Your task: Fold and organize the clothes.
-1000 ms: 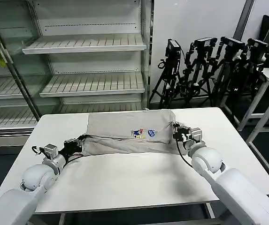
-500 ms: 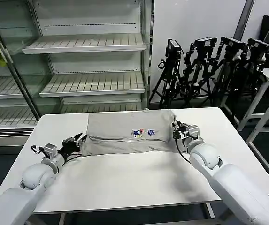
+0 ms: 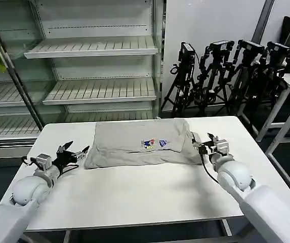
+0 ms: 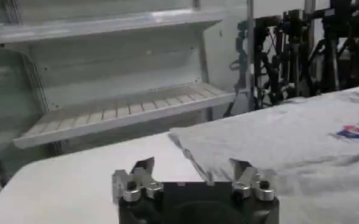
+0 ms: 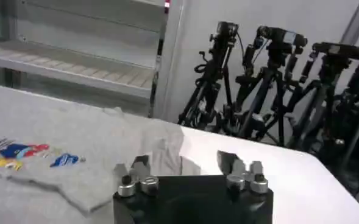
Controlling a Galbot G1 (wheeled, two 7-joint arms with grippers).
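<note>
Between spread fingers (image 3: 74,149), folded T-shirt (image 3: 139,143).

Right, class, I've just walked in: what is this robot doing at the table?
The robot is folding a grey T-shirt on a white table. The shirt lies partly folded, print facing up. Both grippers are open and off the cloth: the left gripper sits just beside the shirt's left edge, the right gripper just beside its right edge. Neither holds anything.
</note>
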